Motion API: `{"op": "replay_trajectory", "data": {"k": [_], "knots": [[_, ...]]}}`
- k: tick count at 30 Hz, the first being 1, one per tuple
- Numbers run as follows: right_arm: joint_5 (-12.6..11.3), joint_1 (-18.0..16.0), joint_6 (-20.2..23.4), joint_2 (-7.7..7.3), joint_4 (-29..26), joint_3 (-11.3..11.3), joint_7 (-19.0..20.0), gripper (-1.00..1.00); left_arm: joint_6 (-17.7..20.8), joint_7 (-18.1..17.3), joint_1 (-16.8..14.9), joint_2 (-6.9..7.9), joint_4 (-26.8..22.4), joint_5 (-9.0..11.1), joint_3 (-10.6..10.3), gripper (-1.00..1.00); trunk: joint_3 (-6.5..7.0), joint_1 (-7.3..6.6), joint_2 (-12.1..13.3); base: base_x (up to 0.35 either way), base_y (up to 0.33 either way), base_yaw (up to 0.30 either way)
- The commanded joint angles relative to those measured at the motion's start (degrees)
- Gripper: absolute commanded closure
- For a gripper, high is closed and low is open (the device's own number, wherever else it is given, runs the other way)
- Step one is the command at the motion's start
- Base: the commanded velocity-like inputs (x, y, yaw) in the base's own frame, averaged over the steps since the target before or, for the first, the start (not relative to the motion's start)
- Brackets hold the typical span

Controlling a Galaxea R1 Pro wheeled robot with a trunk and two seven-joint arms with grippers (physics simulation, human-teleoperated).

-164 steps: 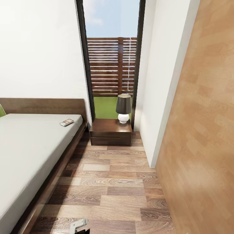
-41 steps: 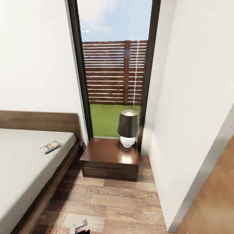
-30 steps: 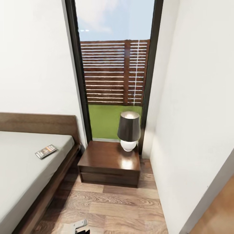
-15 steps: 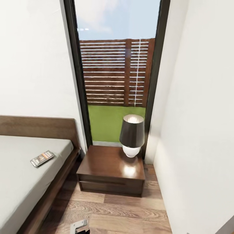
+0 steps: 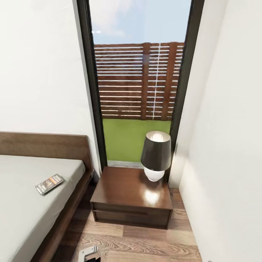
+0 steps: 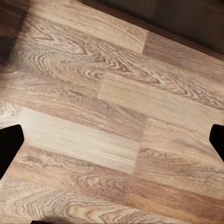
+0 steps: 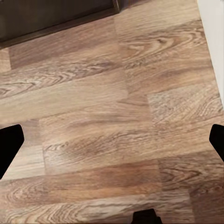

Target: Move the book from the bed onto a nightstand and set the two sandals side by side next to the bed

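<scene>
The book point(image 5: 49, 184), thin with a dark cover and an orange band, lies flat on the grey mattress near the head of the bed point(image 5: 22, 203) at the left of the head view. To its right, under the window, stands the dark brown nightstand point(image 5: 127, 193). The sandals are out of view. My left gripper point(image 6: 112, 144) hangs open over bare plank floor, its dark fingertips point(image 6: 9, 149) wide apart. My right gripper point(image 7: 112, 142) is open above the floor too, with nothing between its fingertips point(image 7: 9, 144).
A lamp point(image 5: 155, 155) with a dark shade and a white base takes the nightstand's back right corner. A white wall point(image 5: 225, 145) closes the right side and leaves a narrow strip of floor point(image 5: 138, 247). A pale part of my arm point(image 5: 88, 251) pokes in at the bottom edge.
The whole head view has shifted: the robot has rolled closer to the nightstand and the head of the bed, and the tall wood panel has left the picture. The book lies where it was.
</scene>
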Motion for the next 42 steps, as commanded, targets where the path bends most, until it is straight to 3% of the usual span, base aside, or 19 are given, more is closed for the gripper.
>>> {"op": "replay_trajectory", "data": {"k": [1,17,42], "knots": [[-0.6,0.0,-0.2,0.01,0.1,0.5,0.2,-1.0,-0.2,-0.2,0.0,0.0,0.1,0.6,-0.5,-1.0,-0.06,0.02,0.0,0.178,0.238,0.0],[-0.6,-0.1,-0.2,-0.02,0.1,0.5,0.2,-1.0,-0.2,-0.2,0.0,0.0,0.1,0.6,-0.5,-1.0,-0.06,0.02,0.0,0.087,0.127,0.0],[-0.6,0.0,-0.2,-0.02,0.1,0.5,0.2,-1.0,-0.2,-0.3,0.0,0.0,0.1,0.6,-0.5,-1.0,4.43,-5.47,10.0,0.0,0.0,0.0]]}}
